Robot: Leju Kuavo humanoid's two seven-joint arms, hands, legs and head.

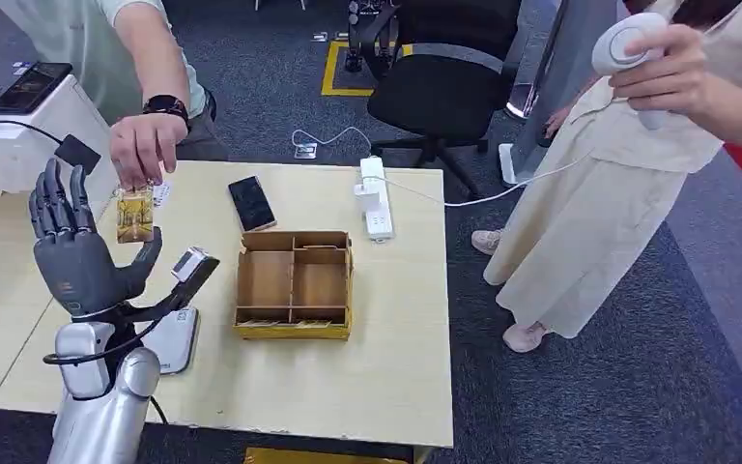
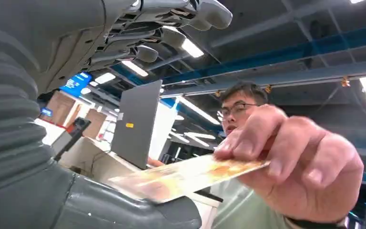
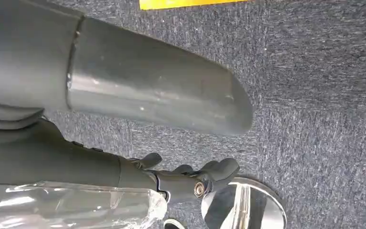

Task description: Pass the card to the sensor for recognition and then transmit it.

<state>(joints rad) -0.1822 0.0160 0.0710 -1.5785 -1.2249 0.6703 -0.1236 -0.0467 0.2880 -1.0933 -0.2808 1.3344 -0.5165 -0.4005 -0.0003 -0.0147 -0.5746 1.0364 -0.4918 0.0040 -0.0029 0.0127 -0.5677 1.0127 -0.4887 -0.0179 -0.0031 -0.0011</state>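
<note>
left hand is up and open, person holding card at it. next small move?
Probably close the fingers and thumb on the card. The person's hand pinches its top, and it sits right by the open left hand, ungripped.

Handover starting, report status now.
Left hand raised, open, fingers apart. Card held by a person's hand, at the thumb, not gripped. Right hand hangs over carpet, holds nothing. Sensor partly hidden by the left wrist.

Glossy card [image 1: 134, 215], matt grey plastic left hand [image 1: 70, 246], seemingly cardboard box [image 1: 294, 283], pale wood-look table [image 1: 386, 358].
</note>
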